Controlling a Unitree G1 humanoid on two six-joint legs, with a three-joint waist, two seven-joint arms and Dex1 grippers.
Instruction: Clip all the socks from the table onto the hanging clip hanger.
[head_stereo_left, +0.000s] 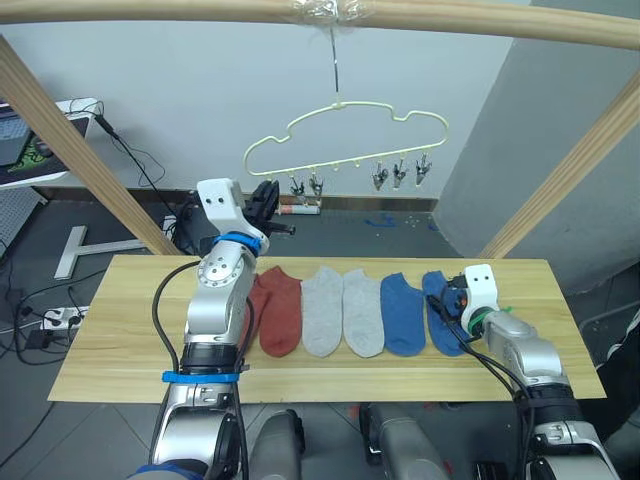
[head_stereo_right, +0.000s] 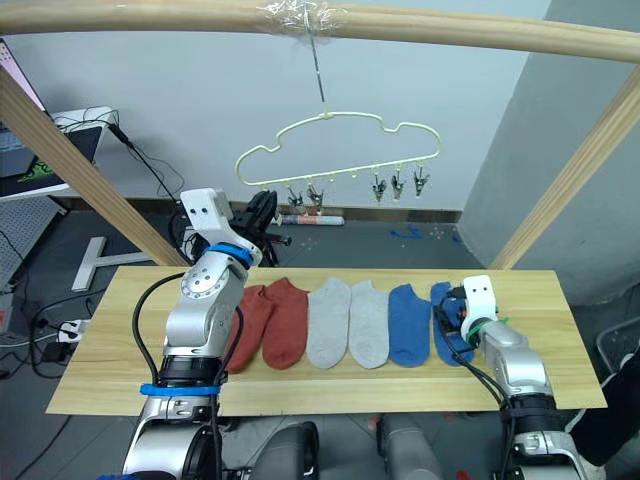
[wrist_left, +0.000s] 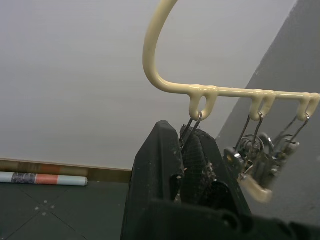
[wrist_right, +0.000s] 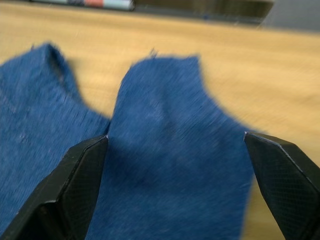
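Observation:
Six socks lie in a row on the table (head_stereo_left: 120, 340): two rust-red (head_stereo_left: 281, 312), the left one partly behind my left arm, two light grey (head_stereo_left: 342, 312) and two blue (head_stereo_left: 402, 314). The pale-yellow clip hanger (head_stereo_left: 340, 130) hangs from the top pole, with dark clips (head_stereo_left: 400, 172) along its lower bar. My left gripper (wrist_left: 182, 135) is raised to the hanger's left end and is shut on the leftmost clip (wrist_left: 189, 131). My right gripper (wrist_right: 175, 139) stands open low over the rightmost blue sock (wrist_right: 170, 185), a finger on each side of it.
A pale wooden pole frame (head_stereo_left: 150, 10) spans overhead, and its slanted legs (head_stereo_left: 80, 140) come down at both back corners of the table. Behind the table a rolled tube (head_stereo_left: 298, 209) lies on the dark floor. Cables and a power strip (head_stereo_left: 60, 318) lie to the left.

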